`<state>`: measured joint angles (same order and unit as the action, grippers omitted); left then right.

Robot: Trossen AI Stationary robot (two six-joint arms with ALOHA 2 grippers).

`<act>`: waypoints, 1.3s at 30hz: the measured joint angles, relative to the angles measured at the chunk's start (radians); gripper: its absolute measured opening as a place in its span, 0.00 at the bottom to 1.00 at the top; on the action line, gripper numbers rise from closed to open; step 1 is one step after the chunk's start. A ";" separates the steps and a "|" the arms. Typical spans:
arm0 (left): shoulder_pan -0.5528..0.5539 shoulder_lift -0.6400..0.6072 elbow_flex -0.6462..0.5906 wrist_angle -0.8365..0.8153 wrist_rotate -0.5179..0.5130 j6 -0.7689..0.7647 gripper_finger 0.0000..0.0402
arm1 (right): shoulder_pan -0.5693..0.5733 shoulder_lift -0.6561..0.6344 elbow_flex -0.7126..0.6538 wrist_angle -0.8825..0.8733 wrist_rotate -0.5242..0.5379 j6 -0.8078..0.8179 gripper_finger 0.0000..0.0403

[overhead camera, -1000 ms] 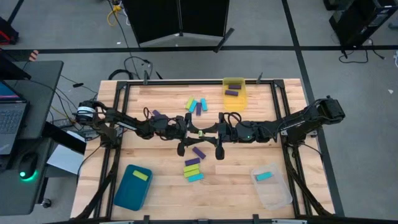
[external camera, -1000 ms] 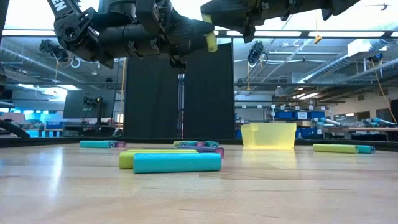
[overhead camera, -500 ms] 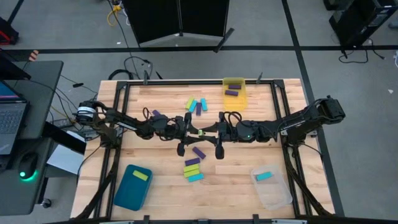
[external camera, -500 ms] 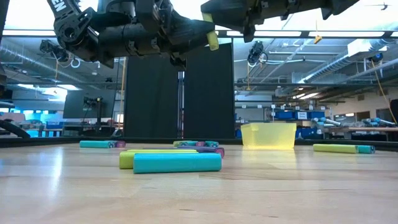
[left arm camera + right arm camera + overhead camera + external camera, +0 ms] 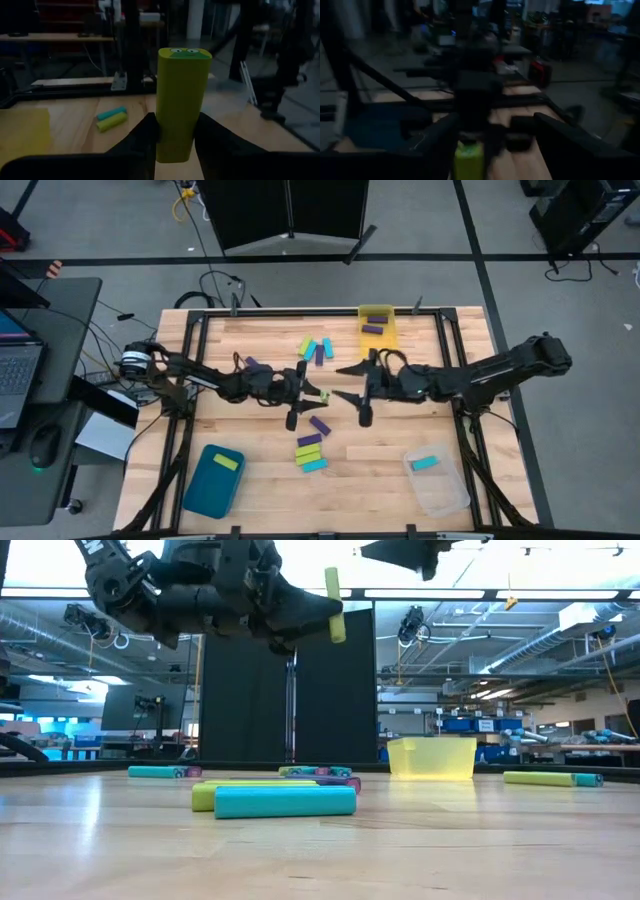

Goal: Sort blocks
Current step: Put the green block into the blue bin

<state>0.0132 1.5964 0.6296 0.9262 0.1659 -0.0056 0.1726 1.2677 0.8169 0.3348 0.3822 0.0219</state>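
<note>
Your left gripper (image 5: 318, 393) hung above the middle of the table (image 5: 250, 480), well short of the yellow bin (image 5: 377, 330) at the far edge, its fingers (image 5: 145, 135) clamped on a lime green block (image 5: 181, 102) that stood upright between them. Your right gripper (image 5: 345, 381) sat just beside that block on the yellow bin's side, fingers spread wide with nothing between them. A purple block (image 5: 320, 424) lay on the table below the two grippers. Nearer you from the yellow bin lay a side-by-side group of purple, lime and cyan blocks (image 5: 310, 454). Three more blocks (image 5: 314, 348) lay just beside the yellow bin, which held two purple ones.
</note>
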 joint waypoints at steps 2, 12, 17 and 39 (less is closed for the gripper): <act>0.000 -0.038 0.019 -0.115 0.004 0.025 0.27 | 0.000 -0.042 0.000 -0.086 0.046 0.007 0.62; -0.065 -0.214 0.276 -1.047 -0.021 0.144 0.27 | -0.006 -0.069 -0.001 -0.363 0.178 0.087 0.28; -0.146 -0.227 0.455 -1.509 -0.069 0.142 0.27 | -0.007 -0.022 -0.001 -0.374 0.194 0.085 0.08; -0.641 -0.238 0.544 -2.132 -0.205 -0.439 0.27 | -0.016 0.071 0.000 -0.373 0.175 0.104 0.05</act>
<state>-0.6281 1.3582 1.1732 -1.2060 -0.0393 -0.4448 0.1566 1.3392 0.8169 -0.0380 0.5568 0.1264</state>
